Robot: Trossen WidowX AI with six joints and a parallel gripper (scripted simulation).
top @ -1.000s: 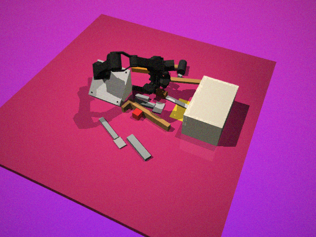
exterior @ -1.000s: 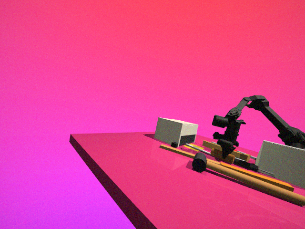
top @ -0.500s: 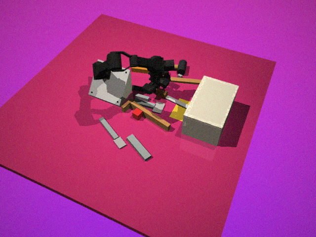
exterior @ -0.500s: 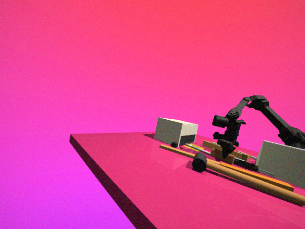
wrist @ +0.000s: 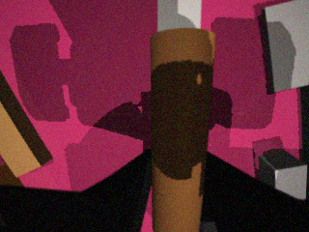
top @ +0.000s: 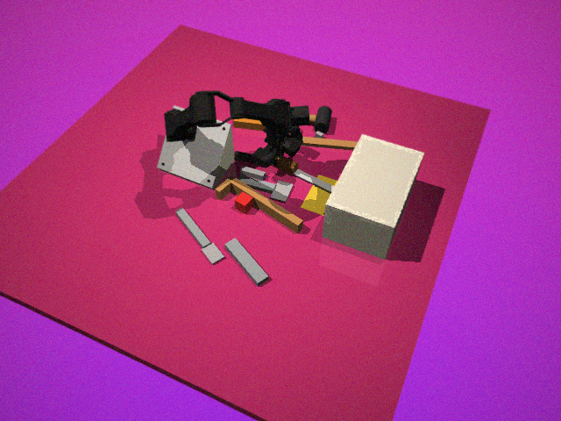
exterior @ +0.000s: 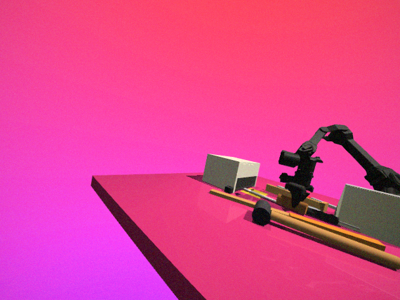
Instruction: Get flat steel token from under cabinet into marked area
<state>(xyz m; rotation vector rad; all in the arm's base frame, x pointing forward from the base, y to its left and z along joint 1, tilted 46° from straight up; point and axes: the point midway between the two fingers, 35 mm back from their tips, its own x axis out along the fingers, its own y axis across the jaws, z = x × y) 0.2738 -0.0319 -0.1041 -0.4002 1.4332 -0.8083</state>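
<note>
My gripper [top: 286, 161] [exterior: 297, 204] [wrist: 176, 156] is shut on the round wooden handle [wrist: 182, 116] of a tool, low over the table. Its grey metal blade [top: 315, 180] [exterior: 264, 196] [wrist: 169, 14] runs across the yellow marked area [top: 312, 202] to the front of the white cabinet [top: 376, 181] [exterior: 220, 172]. The blade's far end is hidden in the top view, and I cannot tell how far in it reaches. The cabinet has a dark low opening [exterior: 245, 183] on its front. I cannot make out the steel token in any view.
A bent wooden stick [top: 276, 210] lies beside a red cube [top: 244, 202]. Grey pieces lie nearby, including a bar [top: 246, 261] and a flat-ended strip [top: 194, 227]. A black-headed mallet [top: 323, 118] [exterior: 261, 212], an orange bar [exterior: 339, 230] and a wooden strip [top: 330, 143] lie on the other side.
</note>
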